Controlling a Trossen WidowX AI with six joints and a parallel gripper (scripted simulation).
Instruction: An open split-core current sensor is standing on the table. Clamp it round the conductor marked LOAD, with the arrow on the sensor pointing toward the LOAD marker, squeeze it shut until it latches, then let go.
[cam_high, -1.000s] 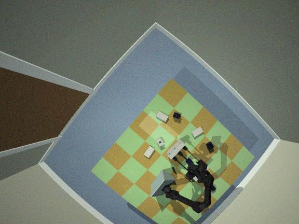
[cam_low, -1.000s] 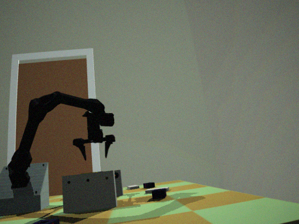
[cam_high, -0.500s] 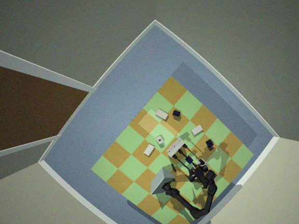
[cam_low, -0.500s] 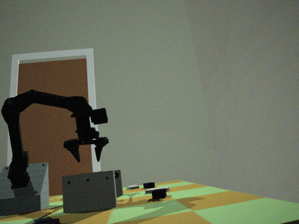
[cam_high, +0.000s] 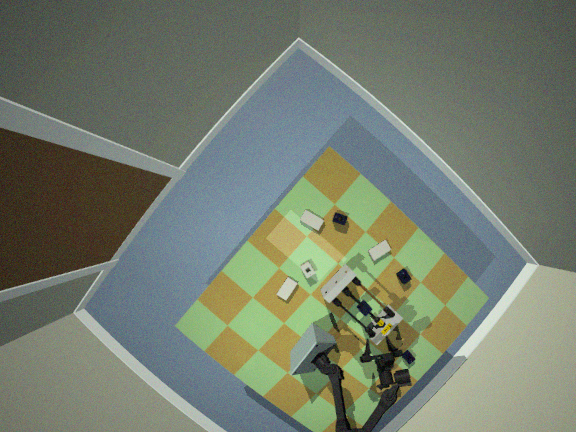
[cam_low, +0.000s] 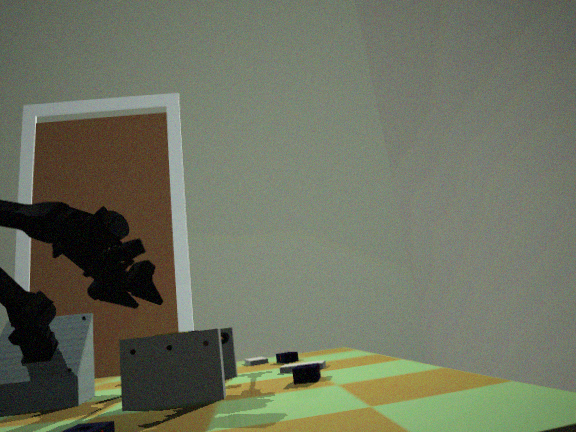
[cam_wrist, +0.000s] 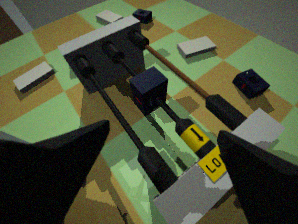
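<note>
The dark navy sensor (cam_high: 364, 307) (cam_wrist: 149, 89) sits around the middle conductor (cam_wrist: 170, 111), between the two end blocks. That conductor has a yellow sleeve (cam_wrist: 194, 137) with a black arrow, beside the yellow LOAD label (cam_high: 386, 329) (cam_wrist: 213, 165). The sensor looks closed in the wrist view, but its latch and its own arrow cannot be made out. The exterior view does not show it behind the end block. My gripper (cam_high: 378, 341) (cam_low: 149, 304) (cam_wrist: 162, 130) is open and empty, tilted, above and behind the LOAD end block, apart from the sensor.
Outer conductors run on both sides, one copper (cam_wrist: 177, 70). The far end block (cam_high: 338, 284) (cam_wrist: 102, 37) holds their other ends. Dark blocks (cam_high: 340, 218) (cam_high: 403, 276) (cam_high: 408, 357) and pale blocks (cam_high: 312, 220) (cam_high: 380, 251) (cam_high: 287, 289) lie around. A grey sloped box (cam_high: 310, 350) (cam_low: 75, 345) stands by the arm.
</note>
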